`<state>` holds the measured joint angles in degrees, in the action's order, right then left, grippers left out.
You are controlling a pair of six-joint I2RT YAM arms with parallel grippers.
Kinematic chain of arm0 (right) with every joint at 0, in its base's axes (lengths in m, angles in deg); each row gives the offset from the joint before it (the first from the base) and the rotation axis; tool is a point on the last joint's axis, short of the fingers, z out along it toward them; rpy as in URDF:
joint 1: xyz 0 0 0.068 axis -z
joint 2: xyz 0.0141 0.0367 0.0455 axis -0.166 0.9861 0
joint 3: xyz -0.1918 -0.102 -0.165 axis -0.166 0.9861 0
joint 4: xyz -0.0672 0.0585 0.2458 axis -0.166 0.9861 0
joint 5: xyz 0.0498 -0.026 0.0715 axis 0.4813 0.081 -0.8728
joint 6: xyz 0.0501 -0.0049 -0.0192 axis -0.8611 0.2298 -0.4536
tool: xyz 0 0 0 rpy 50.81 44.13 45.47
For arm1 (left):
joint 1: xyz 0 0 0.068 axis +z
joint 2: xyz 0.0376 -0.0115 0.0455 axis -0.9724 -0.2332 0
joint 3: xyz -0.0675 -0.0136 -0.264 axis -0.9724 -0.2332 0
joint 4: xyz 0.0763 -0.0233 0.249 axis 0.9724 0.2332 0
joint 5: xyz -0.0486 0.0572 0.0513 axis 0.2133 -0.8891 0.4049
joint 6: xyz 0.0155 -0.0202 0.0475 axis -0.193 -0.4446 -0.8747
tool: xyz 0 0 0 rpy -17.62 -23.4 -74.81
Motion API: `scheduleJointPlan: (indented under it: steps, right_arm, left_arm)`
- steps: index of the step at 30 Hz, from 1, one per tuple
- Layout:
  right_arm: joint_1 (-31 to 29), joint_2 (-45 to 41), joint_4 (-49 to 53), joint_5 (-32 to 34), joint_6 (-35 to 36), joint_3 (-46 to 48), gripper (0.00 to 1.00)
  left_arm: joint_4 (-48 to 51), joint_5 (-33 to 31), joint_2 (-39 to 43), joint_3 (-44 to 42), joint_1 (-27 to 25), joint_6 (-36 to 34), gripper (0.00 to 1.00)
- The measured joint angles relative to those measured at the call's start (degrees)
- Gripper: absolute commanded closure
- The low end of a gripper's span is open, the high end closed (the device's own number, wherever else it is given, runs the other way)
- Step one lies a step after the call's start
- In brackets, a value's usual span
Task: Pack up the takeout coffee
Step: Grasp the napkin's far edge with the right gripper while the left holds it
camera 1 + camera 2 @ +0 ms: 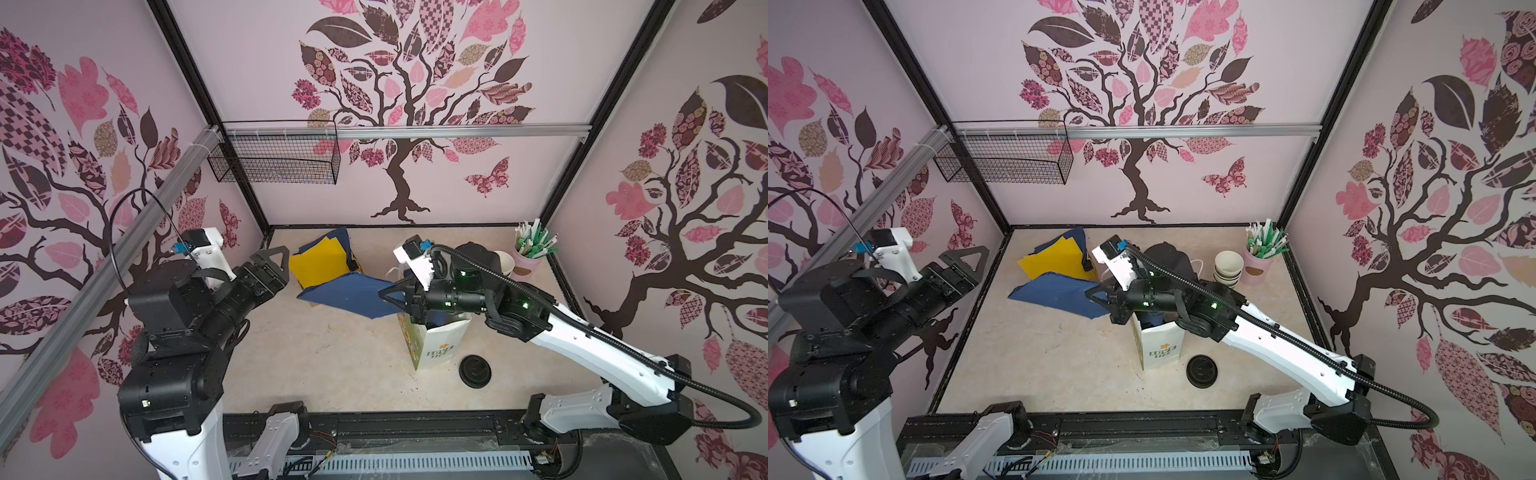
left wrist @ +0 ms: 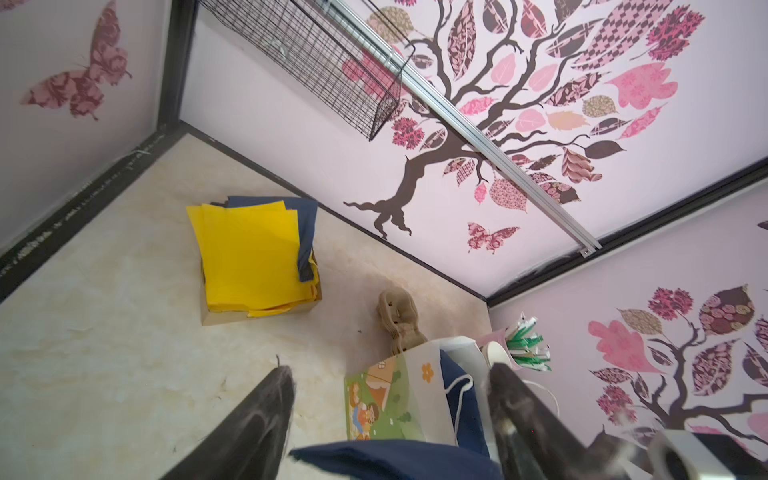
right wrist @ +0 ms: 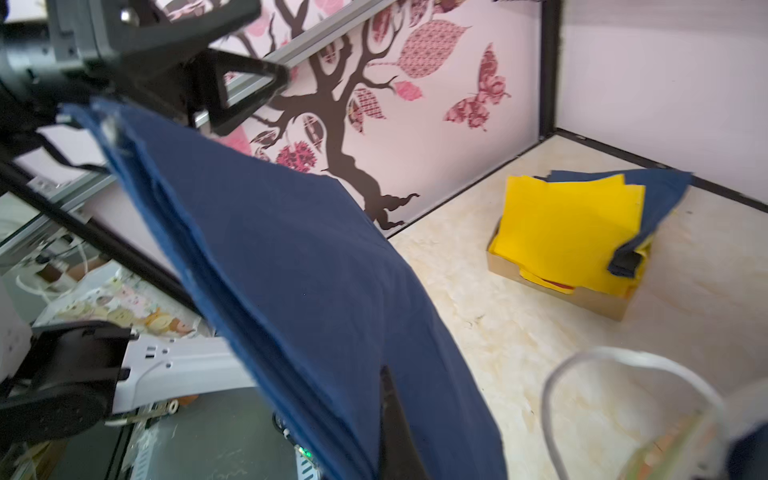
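The right tool (image 1: 386, 297) pinches a blue cloth (image 1: 345, 296) over the paper bag (image 1: 438, 347) near the bench's middle. The left tool (image 1: 284, 266) hangs open by the left edge. The lidded coffee cups are hidden.

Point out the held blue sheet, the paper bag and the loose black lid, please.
held blue sheet (image 1: 345, 296): a top view, mid-sheet.
paper bag (image 1: 442, 345): a top view, front.
loose black lid (image 1: 475, 370): a top view, centre.

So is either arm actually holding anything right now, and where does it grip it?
The right end effector pinches the dark blue sheet by its edge nearest the paper bag. The left end effector is open, empty.
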<state>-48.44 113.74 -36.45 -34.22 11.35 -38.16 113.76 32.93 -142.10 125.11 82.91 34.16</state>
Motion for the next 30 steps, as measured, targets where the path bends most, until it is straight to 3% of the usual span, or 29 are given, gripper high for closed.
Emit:
scheduleJointPlan:
  steps: [2,5,9,13,15,18,21,24,27,30]
  right_arm:
    - [0.13,-0.66,4.59,4.74,-0.72,-3.89,1.00]
    - [0.39,-1.60,9.49,9.20,-0.70,-8.61,1.00]
    - [0.50,-1.70,11.19,10.51,-0.13,-12.17,1.00]
    - [0.50,-1.40,7.87,10.54,3.52,-10.10,1.00]
    - [0.50,-1.40,5.18,11.80,6.82,-7.58,1.00]
    - [1.20,-1.27,1.92,15.32,12.98,-4.52,1.00]
    - [2.03,-1.49,-1.92,18.86,21.24,-2.27,1.00]
    - [2.58,-1.88,-5.11,19.26,29.94,0.04,1.00]
    - [2.58,-1.97,-6.14,15.37,35.34,1.11,1.00]
    - [2.58,-2.10,-8.17,10.45,36.22,1.18,1.00]
  left_arm:
    - [-2.43,3.91,0.52,-1.88,0.00,0.26,0.25]
    - [-8.61,14.95,2.03,-8.63,0.00,2.69,0.25]
    - [-18.69,29.88,4.17,-19.30,-0.02,10.86,0.24]
    - [-26.36,36.98,6.16,-24.81,0.00,18.95,0.25]
    - [-27.69,37.66,6.60,-24.02,0.00,19.87,0.26]
    - [-21.51,34.12,5.55,-16.63,0.00,16.06,0.26]
    - [-15.76,24.70,4.81,-8.15,0.00,8.72,0.27]
    - [-15.08,18.16,6.45,-6.71,-0.02,2.51,0.27]
    - [-19.98,17.88,4.92,-6.84,-0.90,-1.66,0.27]
    - [-28.13,22.53,-0.72,-6.93,-5.68,-5.25,0.27]
